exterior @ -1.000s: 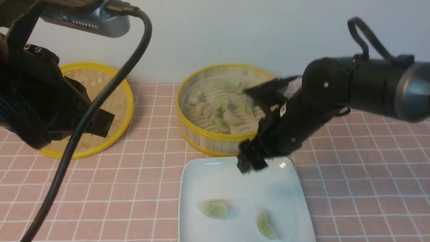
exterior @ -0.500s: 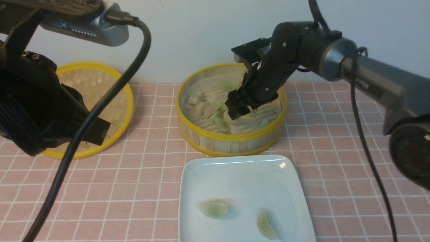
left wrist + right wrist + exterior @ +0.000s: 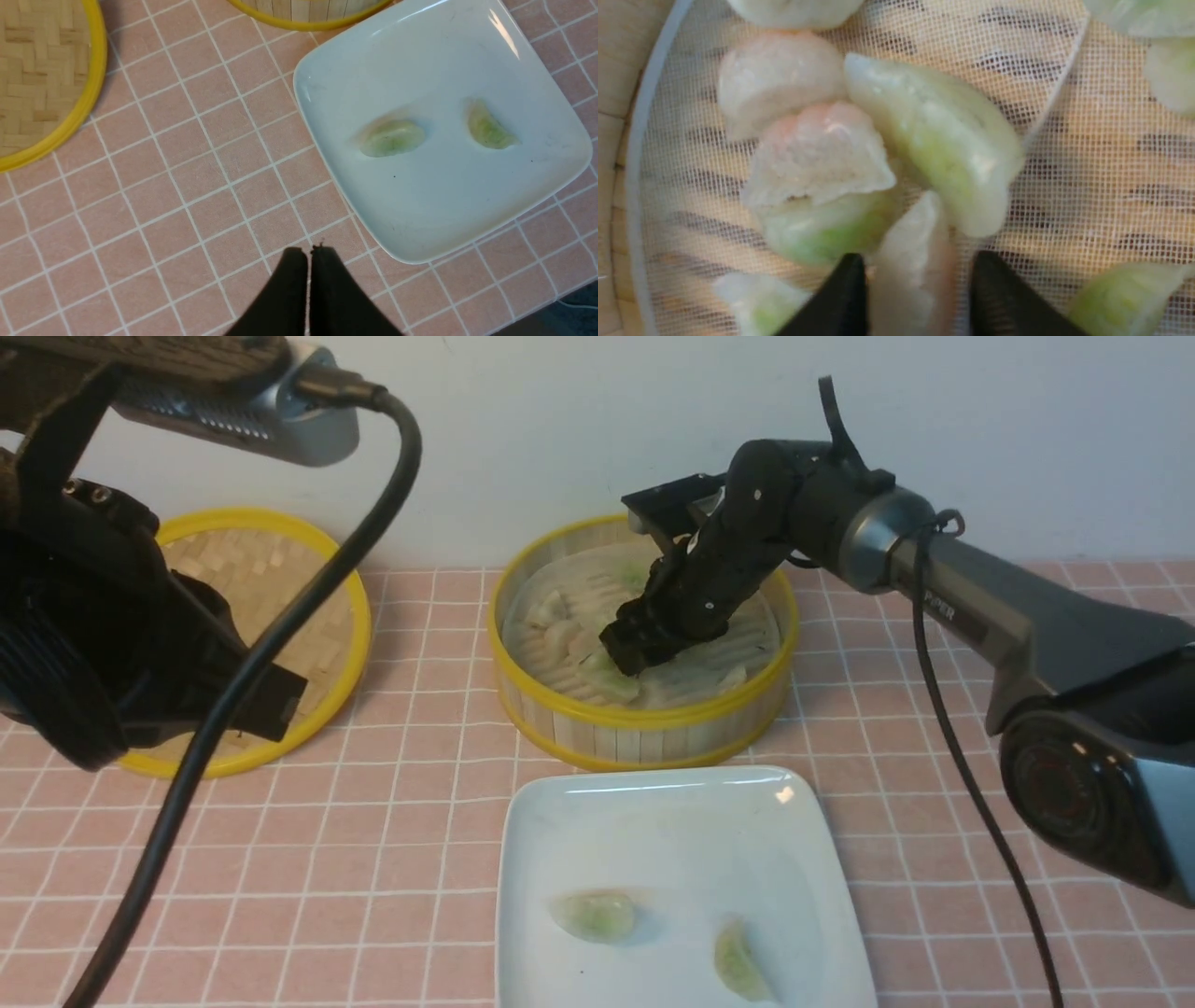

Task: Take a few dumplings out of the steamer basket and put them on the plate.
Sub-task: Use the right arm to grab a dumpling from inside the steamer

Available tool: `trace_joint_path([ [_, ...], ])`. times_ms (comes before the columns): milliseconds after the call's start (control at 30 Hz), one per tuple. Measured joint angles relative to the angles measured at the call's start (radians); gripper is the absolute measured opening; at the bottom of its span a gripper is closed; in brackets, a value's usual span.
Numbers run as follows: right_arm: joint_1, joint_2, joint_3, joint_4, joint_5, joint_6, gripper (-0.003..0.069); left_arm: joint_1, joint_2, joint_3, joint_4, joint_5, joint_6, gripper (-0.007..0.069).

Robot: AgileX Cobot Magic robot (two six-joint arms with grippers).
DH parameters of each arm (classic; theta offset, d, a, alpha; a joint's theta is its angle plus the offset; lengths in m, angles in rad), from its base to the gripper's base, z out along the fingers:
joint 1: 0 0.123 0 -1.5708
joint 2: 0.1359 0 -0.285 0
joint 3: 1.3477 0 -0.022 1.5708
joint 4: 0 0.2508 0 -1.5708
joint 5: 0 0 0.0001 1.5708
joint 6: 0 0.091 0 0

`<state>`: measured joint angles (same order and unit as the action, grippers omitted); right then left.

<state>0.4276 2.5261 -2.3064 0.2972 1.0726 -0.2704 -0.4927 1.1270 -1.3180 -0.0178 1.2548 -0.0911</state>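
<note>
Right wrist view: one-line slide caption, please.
Right gripper open astride a whitish dumpling, other dumplings piled beside it on the mesh liner in the steamer basket.

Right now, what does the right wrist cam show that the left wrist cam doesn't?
Only right wrist: the pile of dumplings on the mesh liner, with the right hand open around a whitish one.
Only left wrist: the plate with two green dumplings on it, the lid, the tiled table, and the left hand shut on nothing.
Both: a bit of the basket.
</note>
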Motion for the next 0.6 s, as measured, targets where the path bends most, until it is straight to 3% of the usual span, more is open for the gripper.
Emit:
trace_joint_path([
  [33,0.000,0.001,-0.010,0.000,0.017,0.000,0.0189,0.000,0.000,0.000,0.000,0.000,0.000,-0.0006],
  [333,-0.006,-0.046,-0.150,-0.046,0.170,0.105,0.0199,0.000,0.000,0.000,0.003,0.000,0.000,-0.0006],
  [600,-0.005,-0.287,0.036,-0.049,0.178,0.097,0.0199,0.000,0.000,0.000,-0.001,0.000,0.000,-0.0006],
])
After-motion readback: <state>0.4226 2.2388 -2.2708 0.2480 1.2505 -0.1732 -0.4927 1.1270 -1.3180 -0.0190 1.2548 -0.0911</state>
